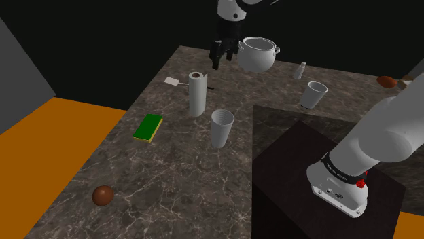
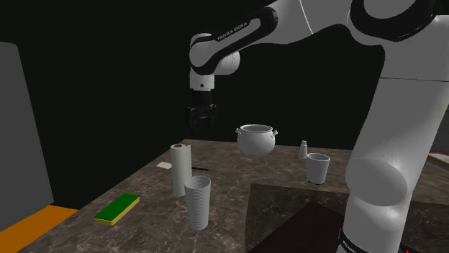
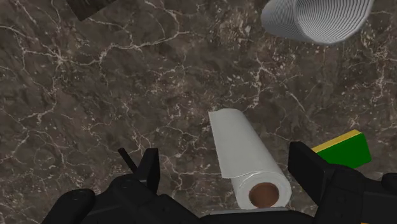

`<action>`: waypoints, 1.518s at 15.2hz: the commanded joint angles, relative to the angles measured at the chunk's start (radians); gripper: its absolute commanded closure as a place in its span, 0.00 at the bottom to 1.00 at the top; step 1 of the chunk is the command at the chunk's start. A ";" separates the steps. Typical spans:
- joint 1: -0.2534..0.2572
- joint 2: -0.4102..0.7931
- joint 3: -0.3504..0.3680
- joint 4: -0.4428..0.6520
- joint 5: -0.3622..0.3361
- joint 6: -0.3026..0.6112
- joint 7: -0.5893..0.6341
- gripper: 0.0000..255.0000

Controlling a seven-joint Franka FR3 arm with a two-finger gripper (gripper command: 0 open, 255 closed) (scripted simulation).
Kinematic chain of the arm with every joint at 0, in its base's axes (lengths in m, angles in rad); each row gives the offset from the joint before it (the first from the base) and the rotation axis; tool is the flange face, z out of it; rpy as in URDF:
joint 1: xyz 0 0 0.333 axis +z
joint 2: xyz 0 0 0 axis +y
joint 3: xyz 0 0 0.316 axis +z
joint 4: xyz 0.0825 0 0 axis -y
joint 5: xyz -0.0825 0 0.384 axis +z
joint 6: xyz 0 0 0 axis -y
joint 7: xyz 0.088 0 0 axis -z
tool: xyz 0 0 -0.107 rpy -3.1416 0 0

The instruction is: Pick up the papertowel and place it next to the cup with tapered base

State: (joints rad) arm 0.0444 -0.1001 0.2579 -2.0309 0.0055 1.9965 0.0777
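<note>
While the gripper (image 1: 217,63) hangs high with its fingers spread wide, holding nothing, the paper towel roll (image 1: 196,94) stands upright on the marble counter (image 1: 170,183) beneath, just to the shoulder view's left of the ribbed cup (image 1: 222,127).

In the wrist view the frame edge cuts off the ribbed cup (image 3: 318,19), the jaws hide part of the green sponge (image 3: 347,147), and the shaker-like thing (image 1: 300,70) beside the pot (image 1: 257,54) is too small to name.
</note>
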 commanded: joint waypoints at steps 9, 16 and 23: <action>0.078 0.371 0.049 0.329 -0.164 0.007 0.126 0.00; 0.078 0.406 0.041 0.275 -0.180 0.095 0.137 0.00; 0.078 0.406 0.041 0.275 -0.180 0.095 0.137 0.00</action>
State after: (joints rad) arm 0.1227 0.3063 0.2991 -1.7555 -0.1747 2.0911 0.2146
